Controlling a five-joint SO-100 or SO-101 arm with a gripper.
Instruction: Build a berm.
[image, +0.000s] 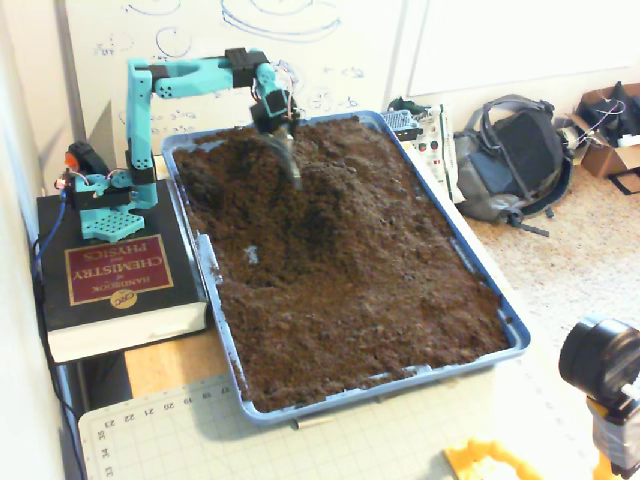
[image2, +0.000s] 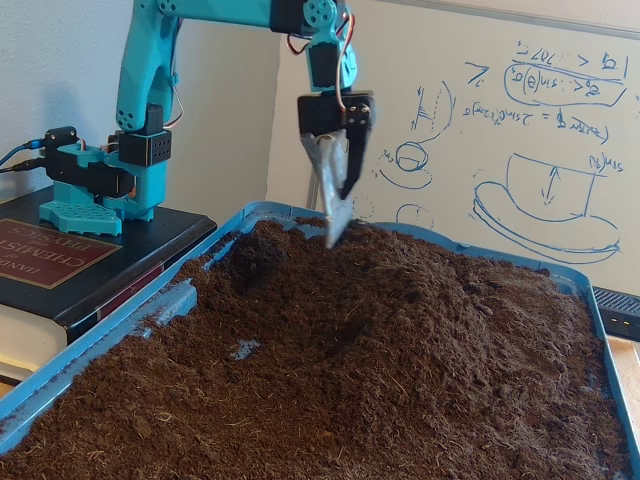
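Your end effector hangs clear above the soil, upper centre of the low side view, nothing in its grip; whether its fingers are parted or closed you cannot tell. The berm lies just below and to its right there, mid-tray, its long axis seemingly running away from the arm's base. Any next pass starts down and rightward from the tip.

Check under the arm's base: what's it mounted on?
The arm's base sits on a thick black book, titled Handbook of Chemistry and Physics, beside the blue soil tray. Whatever fastens it to the cover is hidden under the base.
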